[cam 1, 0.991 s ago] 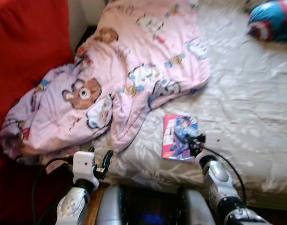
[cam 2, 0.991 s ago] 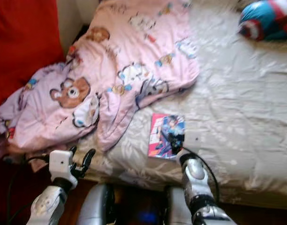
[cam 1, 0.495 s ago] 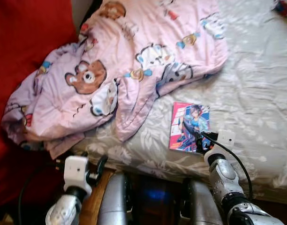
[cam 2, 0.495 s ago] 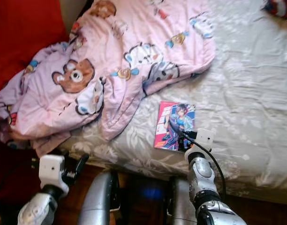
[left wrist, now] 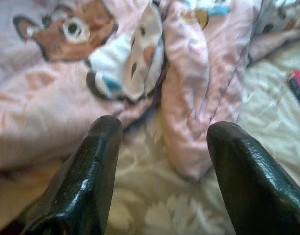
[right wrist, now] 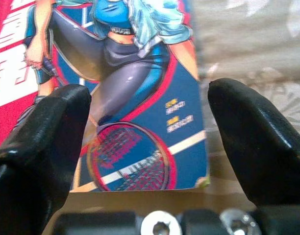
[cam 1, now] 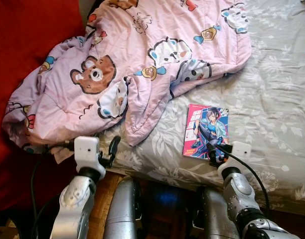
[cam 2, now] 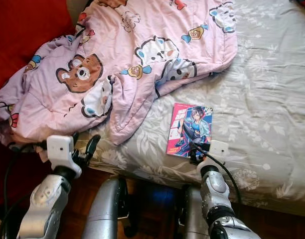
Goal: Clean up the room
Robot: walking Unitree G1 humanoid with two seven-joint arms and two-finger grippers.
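While the comic book [cam 1: 204, 131] lies flat on the grey bedsheet [cam 1: 272, 99] beside the pink blanket [cam 1: 137, 64], right gripper [right wrist: 147, 142] spread wide at its near edge; left gripper [left wrist: 162, 161] wide, near blanket.

Glossy printed book cover [cam 1: 205, 131] on matt floral cotton sheet [cam 1: 272, 109]; soft, crumpled cartoon-print blanket [cam 1: 142, 64].

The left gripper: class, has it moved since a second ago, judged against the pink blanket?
Cannot tell. The left gripper sits below the pink blanket's lower edge in both moments, but the camera itself shifted, so any small move is unclear.
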